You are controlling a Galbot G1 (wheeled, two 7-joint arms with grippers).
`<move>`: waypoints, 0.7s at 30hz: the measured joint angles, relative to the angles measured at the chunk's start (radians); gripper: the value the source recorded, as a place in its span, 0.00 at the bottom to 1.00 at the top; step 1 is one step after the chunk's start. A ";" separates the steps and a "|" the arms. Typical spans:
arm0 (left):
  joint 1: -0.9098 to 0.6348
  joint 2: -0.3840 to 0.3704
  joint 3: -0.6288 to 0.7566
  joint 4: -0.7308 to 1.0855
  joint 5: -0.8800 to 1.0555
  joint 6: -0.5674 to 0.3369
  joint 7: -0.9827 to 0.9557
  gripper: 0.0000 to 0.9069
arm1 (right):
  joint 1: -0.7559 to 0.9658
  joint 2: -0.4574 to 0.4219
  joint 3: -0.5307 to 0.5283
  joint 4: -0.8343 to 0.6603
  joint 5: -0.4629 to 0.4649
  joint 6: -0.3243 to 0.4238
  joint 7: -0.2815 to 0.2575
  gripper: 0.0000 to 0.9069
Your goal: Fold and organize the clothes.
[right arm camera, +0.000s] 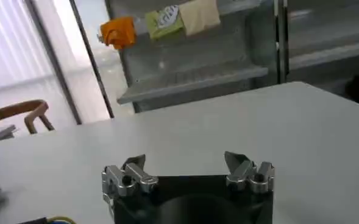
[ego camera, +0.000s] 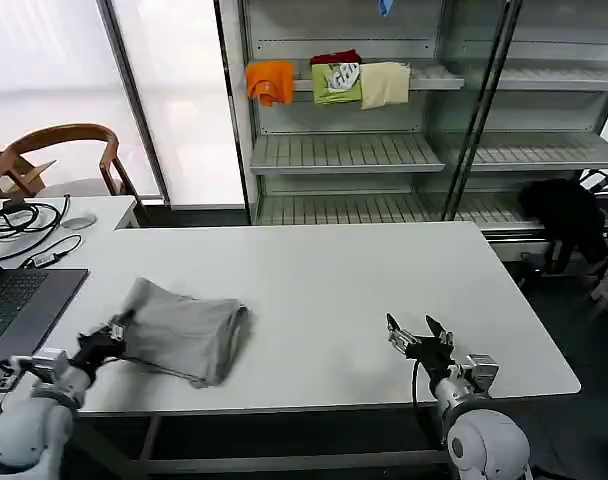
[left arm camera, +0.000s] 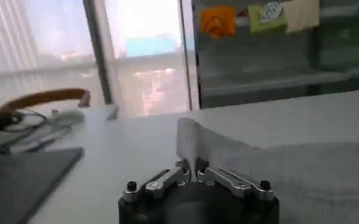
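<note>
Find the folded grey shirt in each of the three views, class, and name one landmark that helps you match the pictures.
Head view: the grey shirt lies on the white table's left part, its edge pinched by the left gripper.
Left wrist view: the shirt spreads just beyond the shut fingers.
Right wrist view: not in it; the right gripper is open above the table.
Shared landmark: the orange garment on the shelf.

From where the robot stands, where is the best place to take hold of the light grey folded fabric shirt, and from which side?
Probably the raised corner nearest the robot's left, where the left gripper is shut on the light grey folded shirt. That edge stands up off the white table, so fingers fit around it. The right gripper rests open, apart.
</note>
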 measured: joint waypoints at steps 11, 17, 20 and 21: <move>-0.054 0.172 -0.118 -0.077 0.109 0.019 0.060 0.02 | 0.012 0.001 -0.014 -0.030 0.000 0.006 -0.001 1.00; -0.040 0.177 -0.111 -0.154 0.183 0.015 0.072 0.02 | 0.007 -0.009 -0.006 -0.046 0.005 0.016 -0.001 1.00; -0.017 0.138 -0.077 -0.195 0.227 0.004 0.067 0.02 | 0.004 -0.014 -0.004 -0.055 0.007 0.022 -0.001 1.00; -0.007 0.116 -0.057 -0.207 0.244 0.000 0.061 0.02 | 0.004 -0.015 -0.004 -0.058 0.007 0.024 0.000 1.00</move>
